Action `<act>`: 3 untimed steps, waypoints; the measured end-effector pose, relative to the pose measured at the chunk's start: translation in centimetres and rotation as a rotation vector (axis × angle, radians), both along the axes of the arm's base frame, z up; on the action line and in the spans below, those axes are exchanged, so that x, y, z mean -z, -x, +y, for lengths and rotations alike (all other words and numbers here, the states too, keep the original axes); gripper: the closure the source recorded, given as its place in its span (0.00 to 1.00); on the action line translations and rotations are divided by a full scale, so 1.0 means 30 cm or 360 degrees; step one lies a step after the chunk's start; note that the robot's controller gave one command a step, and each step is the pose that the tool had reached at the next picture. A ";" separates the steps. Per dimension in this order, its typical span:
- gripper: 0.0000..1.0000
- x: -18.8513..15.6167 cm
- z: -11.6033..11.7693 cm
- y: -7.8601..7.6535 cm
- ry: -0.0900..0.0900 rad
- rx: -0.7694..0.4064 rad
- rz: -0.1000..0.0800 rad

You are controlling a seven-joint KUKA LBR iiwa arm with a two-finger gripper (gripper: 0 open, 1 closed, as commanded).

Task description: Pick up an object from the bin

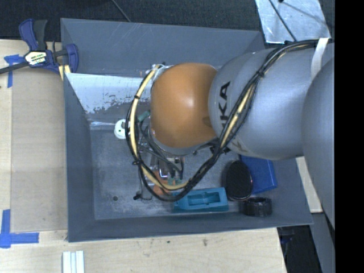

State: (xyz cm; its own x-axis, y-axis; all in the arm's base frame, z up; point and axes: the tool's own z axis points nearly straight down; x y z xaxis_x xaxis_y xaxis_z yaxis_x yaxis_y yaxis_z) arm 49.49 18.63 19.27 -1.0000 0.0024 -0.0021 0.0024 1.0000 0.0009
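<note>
**Jaws masked by the wrist, grip unreadable**

The grey bin (79, 152) holds a few loose things. The arm (273, 107) enters from three o'clock and bends steeply down. Its orange cover (179, 104) therefore hides the gripper (162, 175), which sits low near the floor's middle. Whether it is released, clenched or carrying anything I cannot tell.

Likely candidates crowd the bin's four o'clock corner:
- a blue flat box (263, 175)
- a teal slotted block (200, 200), nearest the gripper
- a black oval (238, 181)
- a black ring (257, 207)

A small white disc (120, 129) lies at the gripper's ten o'clock.
</note>
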 end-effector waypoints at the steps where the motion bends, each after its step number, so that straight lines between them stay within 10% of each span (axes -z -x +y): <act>1: 0.00 -0.005 -0.039 -0.067 -0.0002 0.0074 0.0000; 3: 0.00 -0.041 -0.040 -0.118 0.0001 0.0276 0.0002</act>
State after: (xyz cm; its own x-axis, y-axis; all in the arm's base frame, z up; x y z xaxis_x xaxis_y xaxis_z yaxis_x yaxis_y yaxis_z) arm 53.04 17.43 20.51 -0.9846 0.1750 -0.0009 0.1750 0.9846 0.0004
